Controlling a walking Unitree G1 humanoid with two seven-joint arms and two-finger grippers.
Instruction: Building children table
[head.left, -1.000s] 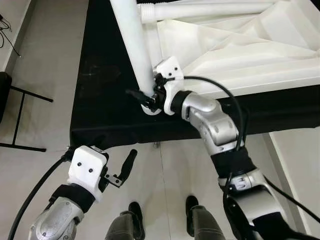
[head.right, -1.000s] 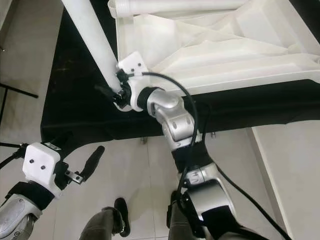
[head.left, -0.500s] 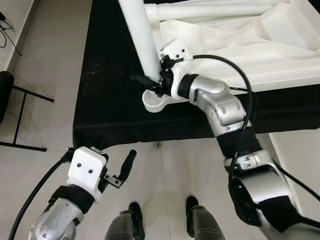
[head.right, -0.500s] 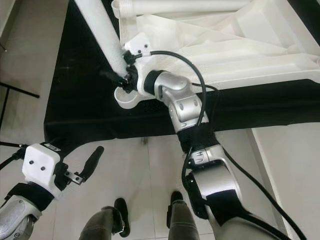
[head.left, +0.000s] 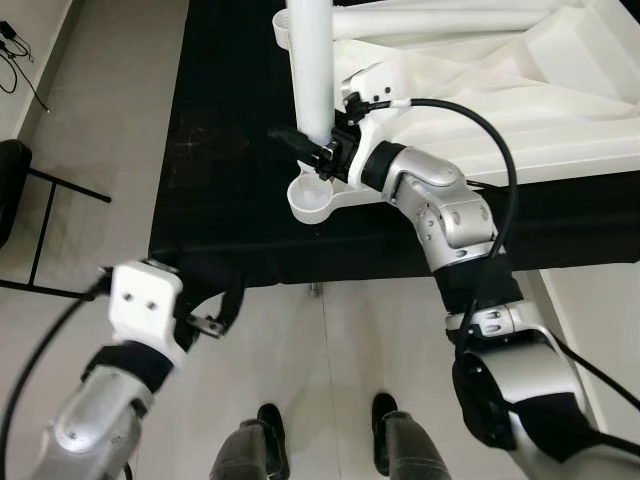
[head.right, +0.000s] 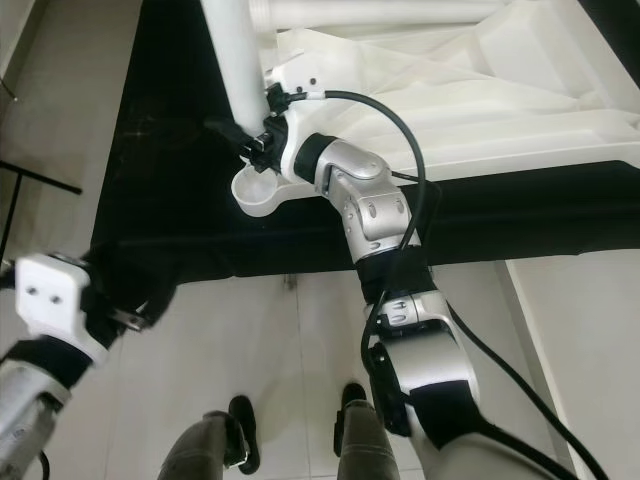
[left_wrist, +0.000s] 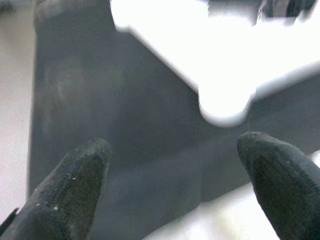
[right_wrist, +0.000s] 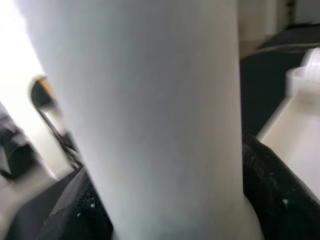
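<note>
The right hand (head.left: 318, 152) is clamped on a thick white plastic table leg (head.left: 311, 70), its black fingers (right_wrist: 280, 195) pressed against either side of the tube just above the round socket (head.left: 312, 199) at the corner of the overturned white plastic children's tabletop (head.left: 480, 90). That tabletop lies on the black-covered bench (head.left: 215, 150) toward its far right part, with the socket corner jutting close to the bench's near edge, and a second white leg (head.left: 430, 20) lies across the tabletop along its far side. The left hand (left_wrist: 172, 185) hangs with fingers apart above and just off the bench's near left corner, over the pale tiled floor (head.left: 330, 340), where the robot's own dark feet (head.left: 270, 425) stand.
</note>
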